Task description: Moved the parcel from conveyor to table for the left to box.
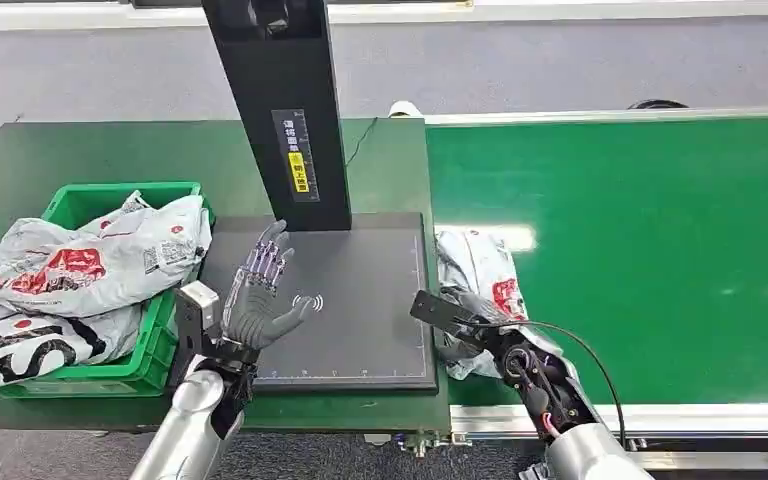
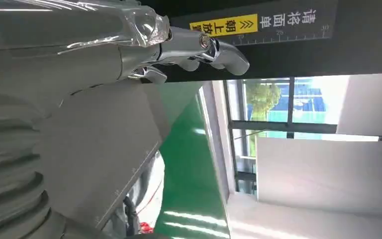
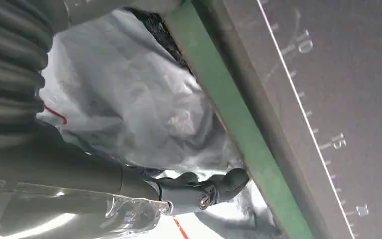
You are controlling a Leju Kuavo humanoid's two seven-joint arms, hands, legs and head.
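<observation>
head view: the parcel (image 1: 480, 275), a grey plastic mailing bag with red print, lies on the green conveyor (image 1: 640, 250) at its left edge, just beside the dark mat (image 1: 360, 300) that covers the middle of the tabletop (image 1: 60, 160). the right robot hand (image 1: 465, 325) rests on the parcel's near end; whether its fingers have closed on the bag i cannot tell from here. the left robot hand (image 1: 263, 295) hovers over the mat's left part, fingers spread wide and holding nothing. a green crate (image 1: 110, 375) heaped with similar bags sits at the tabletop's left edge, and a black post (image 1: 280, 110) rises from the mat's far edge.

left wrist view: the left robot hand (image 2: 129, 50) is spread and empty, with the post's yellow label (image 2: 224, 25) beyond it.

right wrist view: the right robot hand (image 3: 129, 189) lies against the crinkled parcel (image 3: 129, 104), a fingertip touching the film near the conveyor's green edge (image 3: 238, 144); a firm hold is not shown.

the bag looks light, limp and slippery, so it would likely sag and slide; bunching a fold of loose film near the end should hold better than pressing flat.
</observation>
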